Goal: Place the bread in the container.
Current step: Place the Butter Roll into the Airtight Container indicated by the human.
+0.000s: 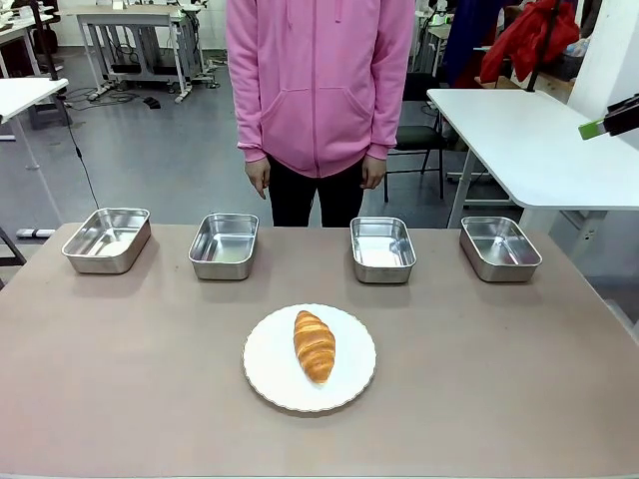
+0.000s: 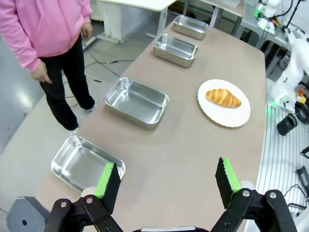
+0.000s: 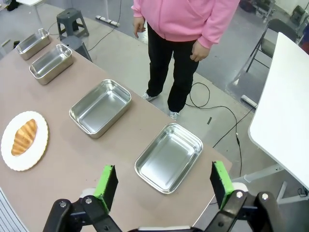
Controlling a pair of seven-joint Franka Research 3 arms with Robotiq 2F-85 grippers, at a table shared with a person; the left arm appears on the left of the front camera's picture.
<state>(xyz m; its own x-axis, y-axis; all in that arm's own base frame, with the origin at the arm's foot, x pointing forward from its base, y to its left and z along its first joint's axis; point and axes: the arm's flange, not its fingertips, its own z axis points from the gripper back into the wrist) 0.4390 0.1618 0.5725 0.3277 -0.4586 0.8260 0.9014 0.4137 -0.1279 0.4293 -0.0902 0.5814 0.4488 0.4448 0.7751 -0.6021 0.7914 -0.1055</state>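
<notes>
The bread, a golden-brown croissant (image 1: 315, 345), lies on a round white plate (image 1: 272, 367) at the middle front of the table. Four alike steel pans stand in a row behind it (image 1: 107, 239) (image 1: 224, 244) (image 1: 382, 248) (image 1: 499, 247); all look empty, and I cannot tell which is the container. My left gripper (image 2: 166, 181) hangs open high over the table's left end, to the left of the leftmost pan (image 2: 87, 162), the croissant (image 2: 223, 97) far off. My right gripper (image 3: 163, 183) hangs open to the right of the rightmost pan (image 3: 169, 157), the croissant (image 3: 24, 137) far left. Nothing sits between either pair of fingers.
A person in a pink hoodie (image 1: 319, 80) stands at the far edge, both hands hanging down away from the table. A white table (image 1: 539, 150) stands off to the right. Bare tabletop surrounds the plate.
</notes>
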